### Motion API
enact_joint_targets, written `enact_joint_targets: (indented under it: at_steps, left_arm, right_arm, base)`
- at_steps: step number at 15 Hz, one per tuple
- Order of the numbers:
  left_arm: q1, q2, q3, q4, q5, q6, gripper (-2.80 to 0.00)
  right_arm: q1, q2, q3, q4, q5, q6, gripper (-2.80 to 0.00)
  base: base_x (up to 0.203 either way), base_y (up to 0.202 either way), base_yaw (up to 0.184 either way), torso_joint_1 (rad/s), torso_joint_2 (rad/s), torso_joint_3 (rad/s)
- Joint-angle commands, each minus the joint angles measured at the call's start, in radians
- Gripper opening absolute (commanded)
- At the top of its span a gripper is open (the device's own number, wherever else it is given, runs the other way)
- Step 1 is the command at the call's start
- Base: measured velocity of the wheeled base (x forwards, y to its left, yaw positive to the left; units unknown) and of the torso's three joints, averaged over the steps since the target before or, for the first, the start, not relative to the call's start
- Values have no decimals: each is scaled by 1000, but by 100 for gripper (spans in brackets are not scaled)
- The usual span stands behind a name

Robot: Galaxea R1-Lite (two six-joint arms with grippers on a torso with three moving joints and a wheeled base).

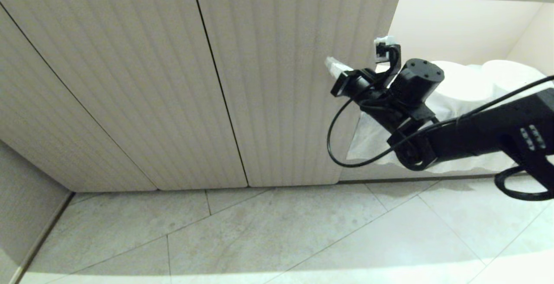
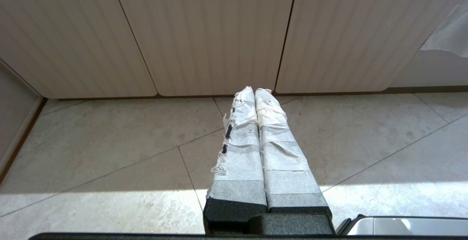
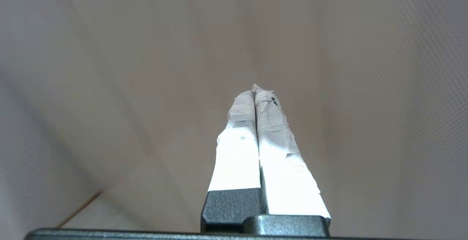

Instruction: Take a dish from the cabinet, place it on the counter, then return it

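Pale stone floor tiles (image 1: 268, 232) run up to the foot of the cabinet (image 1: 130, 80), whose ribbed beige doors are all shut in front of you. At the right end of that run, an open white-lined compartment (image 1: 458, 28) holds cloth-draped round shapes (image 1: 476, 80); those are not your dish.

You cannot see the dish anywhere in these pictures; judging by the task, it sits behind one of the closed doors, so nothing has been taken out yet.

Your right gripper (image 1: 336, 66) hangs in front of the right-hand door (image 1: 285, 80), near that door's right edge, where it borders the open compartment. Its taped fingers are pressed together with nothing between them. The tips point at the ribbed face, close to it, though you cannot tell whether they touch.

What the coming move turns on is that edge: the door's free side lies just beside the fingertips, and the right arm is clearly the nearer one. You will likely need to hook or part the fingers there to swing the door.

Your left gripper (image 2: 255, 90) is parked low over the floor, its fingers likewise closed and empty, aimed at the seam between two doors. Only the head view shows the open compartment fully; the right wrist view gives you just blurred door surface.
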Motion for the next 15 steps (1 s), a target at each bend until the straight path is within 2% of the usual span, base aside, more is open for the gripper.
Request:
enact_joint_targets:
  at_steps: [1, 6, 10, 15]
  left_arm:
    - [0, 0, 0, 0, 0, 0, -280]
    - [0, 0, 0, 0, 0, 0, -280]
    - [1, 0, 0, 0, 1, 0, -280]
    - [1, 0, 0, 0, 0, 0, -280]
  right_arm:
    - [2, -109, 135, -34, 49, 4, -280]
    - [2, -307, 432, -59, 134, 36, -280]
    - [1, -481, 667, -58, 140, 33, -280]
    - [-1, -705, 848, -28, 134, 32, -280]
  base:
    - [0, 0, 0, 0, 0, 0]
    - [0, 0, 0, 0, 0, 0]
    - [0, 0, 0, 0, 0, 0]
    - [0, 0, 0, 0, 0, 0]
